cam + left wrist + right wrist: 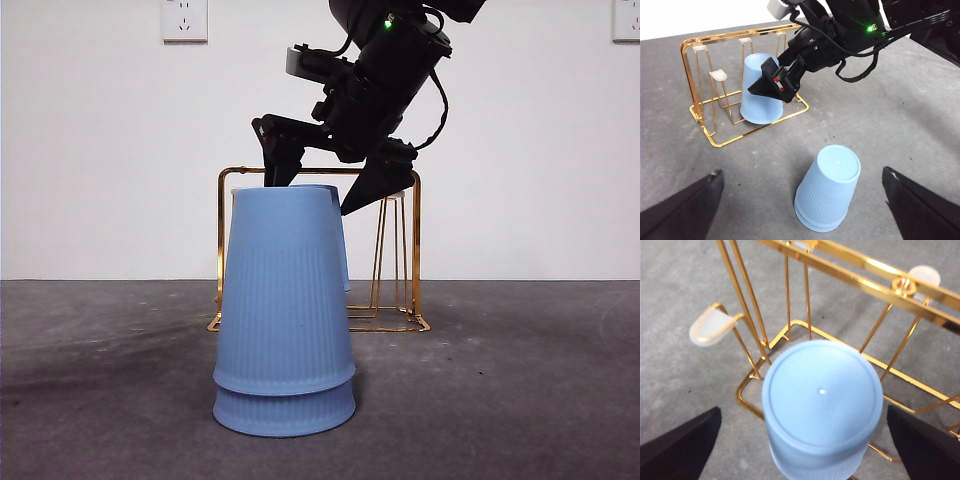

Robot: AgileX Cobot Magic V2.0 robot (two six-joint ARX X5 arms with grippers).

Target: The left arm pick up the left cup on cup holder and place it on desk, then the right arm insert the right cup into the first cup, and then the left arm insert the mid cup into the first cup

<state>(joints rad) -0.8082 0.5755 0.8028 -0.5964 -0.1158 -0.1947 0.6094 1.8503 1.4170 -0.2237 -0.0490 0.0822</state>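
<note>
Two blue cups (285, 310) stand upside down, nested, on the desk (500, 400) in front; they also show in the left wrist view (827, 195). Behind them is the gold cup holder (415, 250) with one blue cup (342, 250) upside down on a prong, mostly hidden in the front view. My right gripper (312, 195) comes down from above with its jaws open on either side of that cup's top (822, 405). It shows beside the cup in the left wrist view (777, 82). My left gripper (802, 171) is open and empty, high above the nested cups.
The holder (740, 34) has bare prongs with white caps (710, 327) beside the cup. Its top bar (865, 266) runs close behind the cup. A white wall with sockets (184, 20) stands behind the desk.
</note>
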